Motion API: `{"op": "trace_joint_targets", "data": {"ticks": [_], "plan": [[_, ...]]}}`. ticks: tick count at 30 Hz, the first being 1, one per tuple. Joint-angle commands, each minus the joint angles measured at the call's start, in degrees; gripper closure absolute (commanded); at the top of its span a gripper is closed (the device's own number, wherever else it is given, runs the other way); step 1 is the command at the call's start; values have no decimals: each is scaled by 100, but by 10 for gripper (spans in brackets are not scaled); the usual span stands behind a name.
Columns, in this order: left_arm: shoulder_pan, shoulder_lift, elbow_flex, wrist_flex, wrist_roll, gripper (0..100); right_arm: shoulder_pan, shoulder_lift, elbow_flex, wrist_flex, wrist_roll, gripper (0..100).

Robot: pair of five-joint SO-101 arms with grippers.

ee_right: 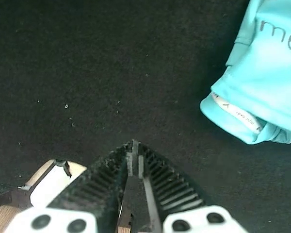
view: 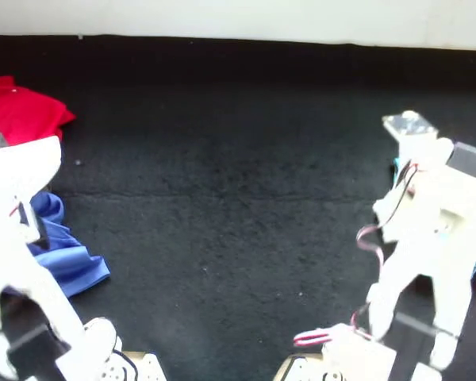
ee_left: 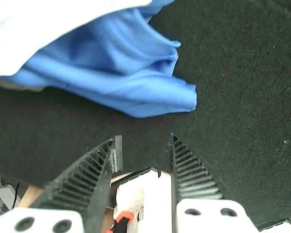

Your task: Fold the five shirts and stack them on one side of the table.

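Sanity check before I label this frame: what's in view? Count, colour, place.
red shirt: 1, red, far left edge of the table
blue shirt: 1, blue, crumpled, left side, just ahead of the left gripper, not touching it
turquoise shirt: 1, turquoise, right side, by the right arm
table: 1, black cover
left gripper: 1, white with black fingers, open, holding nothing
right gripper: 1, white with black fingers, shut, holding nothing
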Motion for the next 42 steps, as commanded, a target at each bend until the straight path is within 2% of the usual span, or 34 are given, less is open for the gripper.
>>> {"op": "trace_joint_targets", "data": {"ticks": [1,8,10,16,18,24,32,36,42], "plan": [[154,620,-13,-404,-220,822,-40,-848,637,66,-79,992],[286,1895,-13,-1099,-316,825,-22,-1648,1376,66,-79,992],[268,2167,-13,-1266,-545,832,-22,-1745,1411,66,-79,992],[259,2782,-13,-1301,-1336,992,-22,-1842,1411,66,-79,992],[251,2791,-31,-1301,-1415,990,-22,-1851,1411,66,-79,992],[-84,2176,-787,-1275,-1336,993,-22,-1851,1385,66,-79,992],[-224,1657,-1859,-1310,-343,984,-22,-1842,1385,57,-79,992],[-224,1657,-1921,-1319,-308,883,-22,-1842,1385,57,-79,992],[-180,1657,-1851,-1257,-308,902,-22,-1842,1411,57,-79,992]]}}
